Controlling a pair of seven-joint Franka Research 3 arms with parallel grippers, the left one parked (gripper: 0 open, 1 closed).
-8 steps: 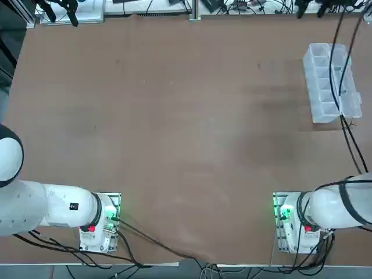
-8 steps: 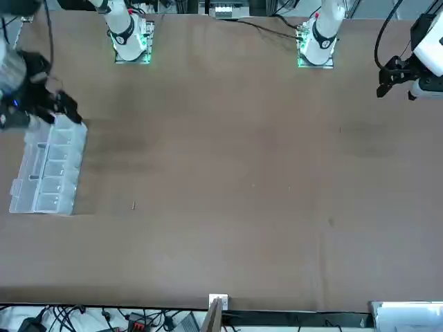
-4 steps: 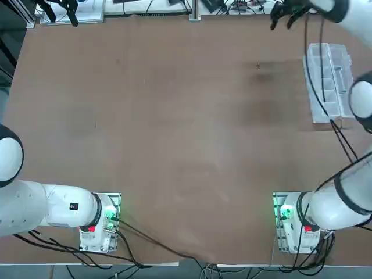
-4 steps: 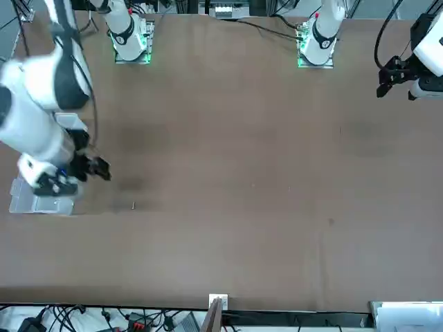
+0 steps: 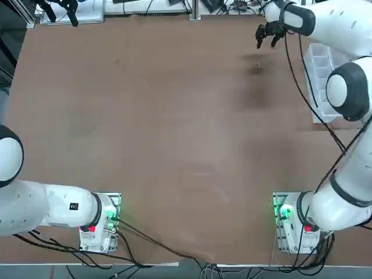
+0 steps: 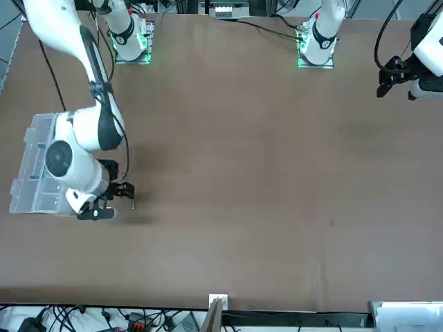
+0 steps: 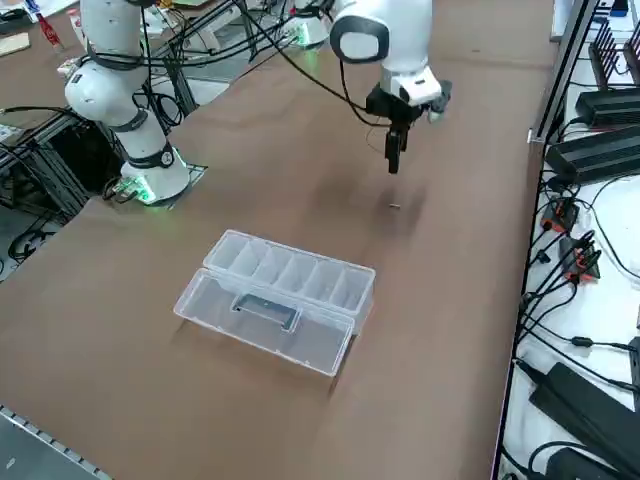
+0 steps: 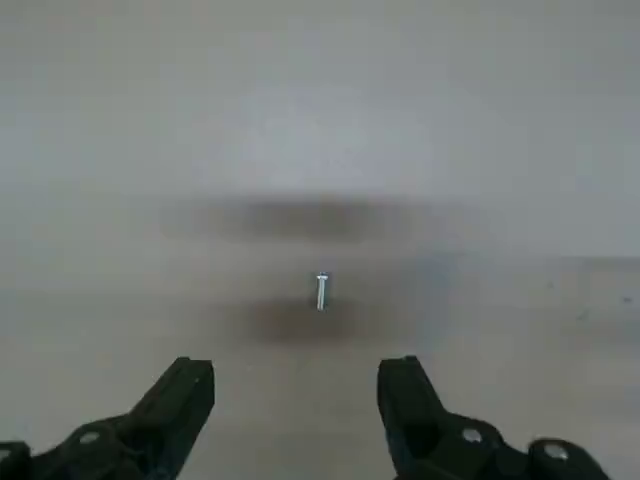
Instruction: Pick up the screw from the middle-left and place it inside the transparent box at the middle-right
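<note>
Tiny screw flat beside open transparent box

A wide brown table fills the scene, its surface bare and matte. Black cables trail along the floor beside its far edge, running past dark power bricks, and more cables bunch below the near edge.

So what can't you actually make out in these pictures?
- Box: front view, the arm covers its right part; top view, its right part.
- Screw: a speck, thread and head too small to tell.
- Right gripper, open: wrist view cuts off its base.
</note>
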